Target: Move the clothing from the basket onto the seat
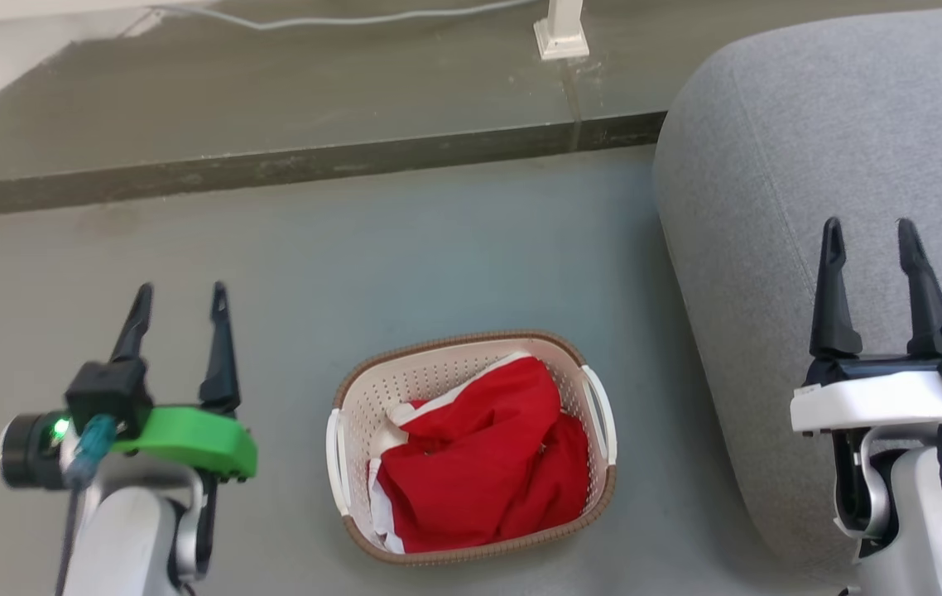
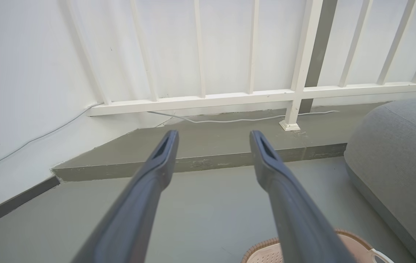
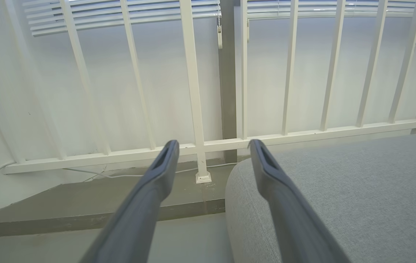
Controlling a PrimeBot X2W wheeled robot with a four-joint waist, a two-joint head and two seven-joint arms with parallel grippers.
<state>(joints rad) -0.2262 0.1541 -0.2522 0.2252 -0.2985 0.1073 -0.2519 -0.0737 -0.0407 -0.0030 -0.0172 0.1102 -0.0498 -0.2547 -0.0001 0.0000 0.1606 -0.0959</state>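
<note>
Starting | red fabric clothing (image 1: 483,463) lying in cream perforated basket (image 1: 454,341), lower centre | left gripper (image 1: 181,291), right gripper (image 1: 870,225) gaping, empty | next: pinching cloth, carrying to grey upholstered seat (image 1: 810,149)

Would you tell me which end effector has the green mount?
The left end effector: its mount is bright green, whereas the right end effector has a white one.

One basket (image 1: 405,382), one seat (image 1: 777,157), and one heap of red clothing (image 1: 487,463), its separate garments impossible to count.
</note>
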